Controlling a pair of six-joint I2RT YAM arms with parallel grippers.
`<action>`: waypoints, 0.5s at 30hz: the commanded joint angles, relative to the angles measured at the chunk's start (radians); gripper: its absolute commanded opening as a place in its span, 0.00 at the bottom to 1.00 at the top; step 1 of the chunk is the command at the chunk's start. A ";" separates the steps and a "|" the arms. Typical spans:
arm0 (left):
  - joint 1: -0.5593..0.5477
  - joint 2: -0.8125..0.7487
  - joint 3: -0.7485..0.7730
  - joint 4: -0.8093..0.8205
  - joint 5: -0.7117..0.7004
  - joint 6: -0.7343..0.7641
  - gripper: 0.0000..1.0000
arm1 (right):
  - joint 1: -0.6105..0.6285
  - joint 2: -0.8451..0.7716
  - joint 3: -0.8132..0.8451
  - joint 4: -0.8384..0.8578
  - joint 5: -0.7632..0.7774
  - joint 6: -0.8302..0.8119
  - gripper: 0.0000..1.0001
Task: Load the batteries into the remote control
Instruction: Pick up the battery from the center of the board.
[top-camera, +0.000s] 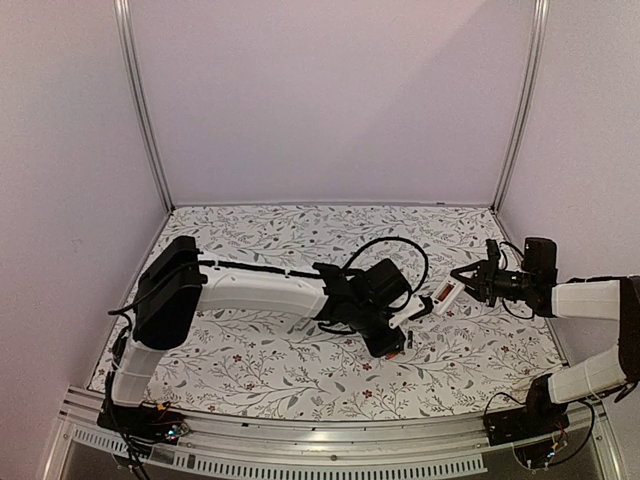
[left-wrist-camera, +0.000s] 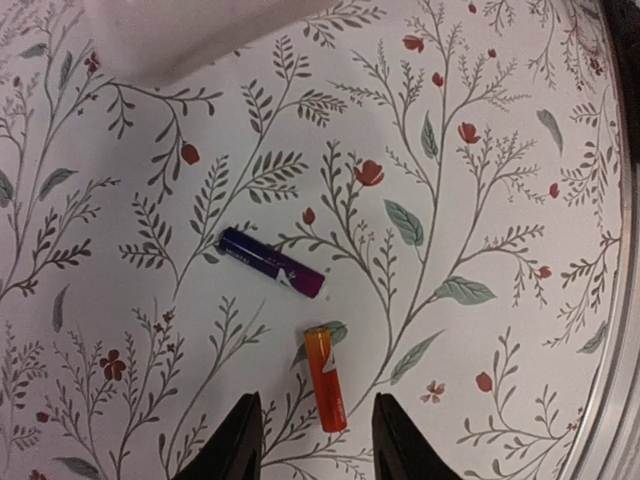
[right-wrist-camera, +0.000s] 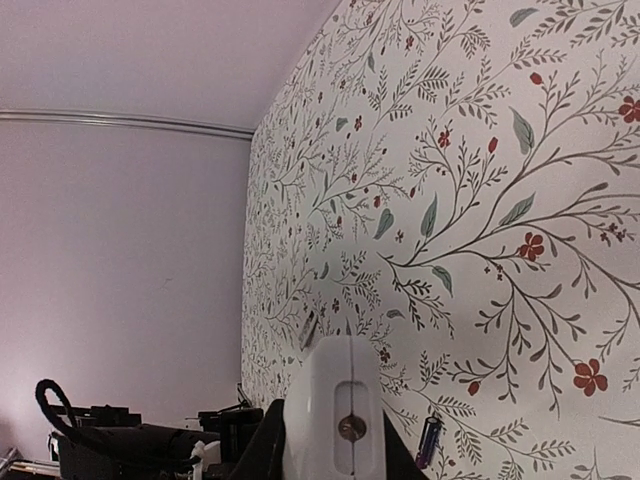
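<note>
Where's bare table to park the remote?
Bare: back strip of table along the rear wall; near strip between left arm and front rail. Crowded: centre-right, around left gripper, dark blue and purple battery, orange battery, the remote held by right gripper.

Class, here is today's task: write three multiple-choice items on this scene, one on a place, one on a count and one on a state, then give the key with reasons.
1. Where is the orange battery?
A. On the table, one end between the left gripper's fingers
B. On a shelf
C. In a box

2. How many batteries lie on the table?
A. One
B. Two
C. Four

3. What state is the right gripper in?
A. Open and empty
B. Shut on the white remote
C. Folded away

Key:
1 A, as the left wrist view shows it there.
2 B, the orange battery and a dark battery.
3 B, since the remote sits clamped between its fingers.
</note>
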 joint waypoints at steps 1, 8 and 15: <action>-0.019 0.049 0.040 -0.057 0.003 0.028 0.37 | -0.005 -0.015 0.018 -0.042 -0.012 -0.035 0.00; -0.021 0.088 0.056 -0.085 -0.014 0.037 0.34 | -0.005 -0.014 0.027 -0.070 -0.007 -0.049 0.00; -0.028 0.117 0.057 -0.097 -0.049 0.045 0.25 | -0.004 -0.014 0.031 -0.088 -0.002 -0.061 0.00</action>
